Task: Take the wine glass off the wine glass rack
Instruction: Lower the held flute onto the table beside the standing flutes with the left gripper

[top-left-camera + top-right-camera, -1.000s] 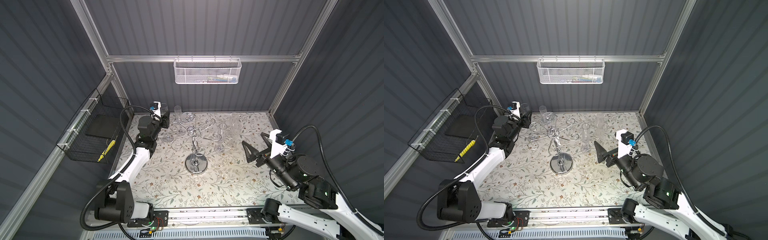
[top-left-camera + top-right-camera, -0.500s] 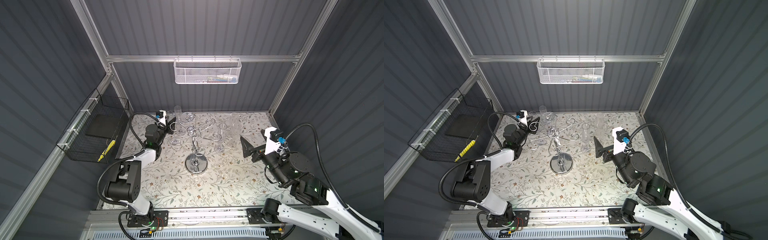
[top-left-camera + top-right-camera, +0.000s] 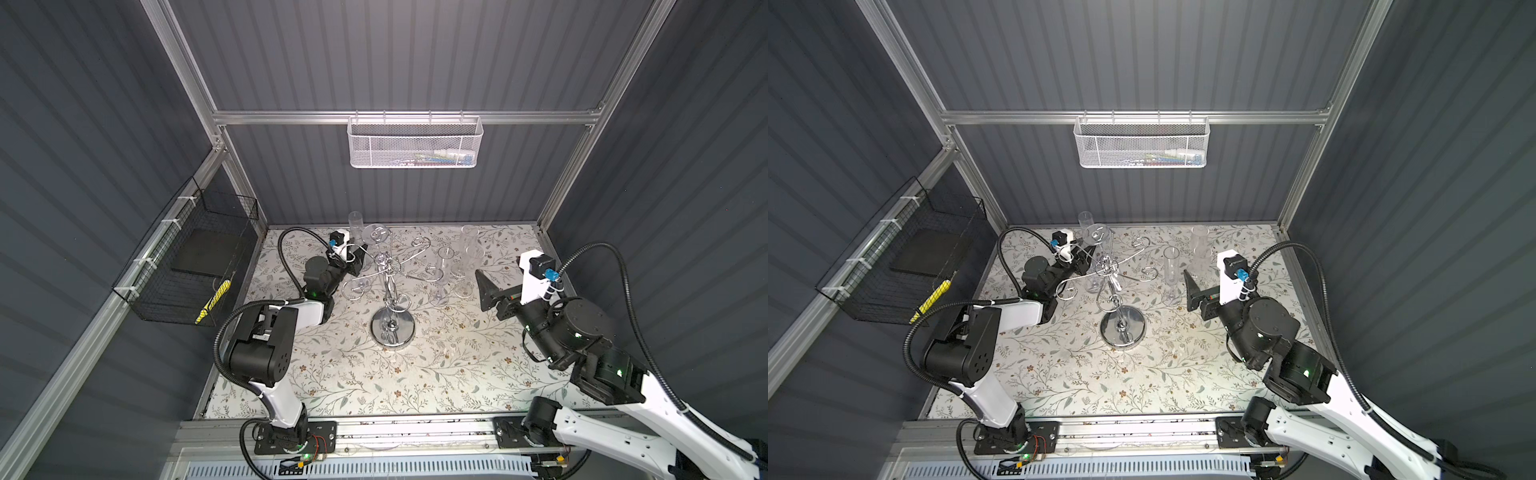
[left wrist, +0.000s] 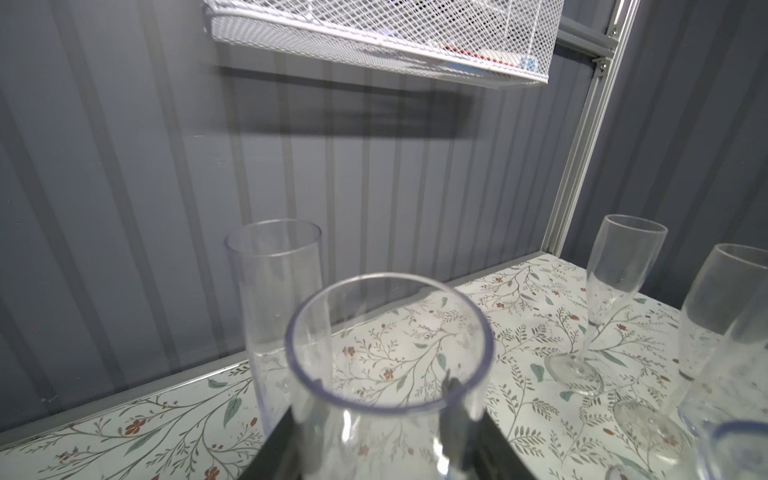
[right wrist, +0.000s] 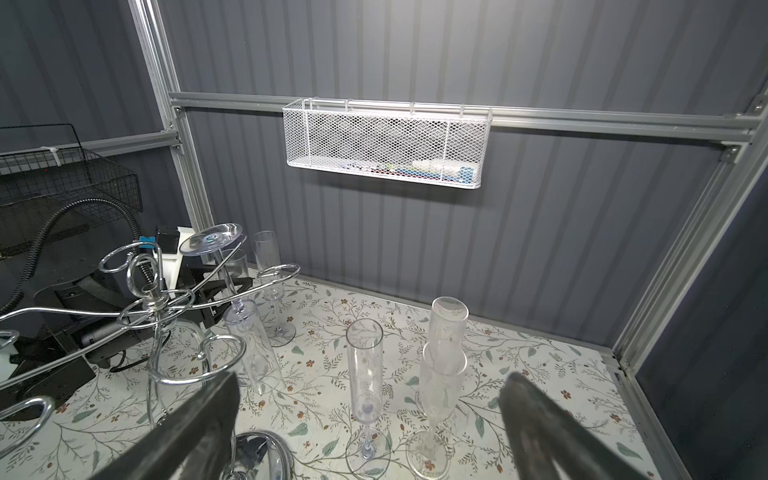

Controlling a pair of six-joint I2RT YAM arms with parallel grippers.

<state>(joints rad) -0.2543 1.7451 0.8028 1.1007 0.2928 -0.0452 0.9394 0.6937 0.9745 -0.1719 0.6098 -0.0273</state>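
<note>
Nearest the front edge, the floral-patterned counter (image 3: 374, 386) lies bare between the two arm bases. At its middle stands the wine glass rack (image 3: 392, 328), with its round mirror base flat on the counter and its curled chrome arms spreading above.

Over the right side of the counter, the right gripper (image 5: 372, 378) hangs with its jaws spread wide and nothing between them. It faces the upright glasses just right of the rack. A slim flute (image 5: 365, 365) is the nearer of these, and two wider flutes (image 5: 441, 386) stand close together behind it.

Farther back, on a rack arm reaching toward the back left corner, the hanging wine glass (image 5: 248, 340) sits upside down, foot up in the hook and bowl pointing down.

Just beyond it, near the back left corner, the left gripper (image 4: 384, 384) is clamped on the held glass (image 4: 386, 432). One finger presses each side of the clear wall below the rim, and the mouth faces up. This glass is off the rack; I cannot tell whether its foot touches the counter.

A tall flute (image 4: 274, 291) stands just behind it by the back edge. Above that, a white mesh basket (image 3: 415, 145) hangs on the back wall rail.
</note>
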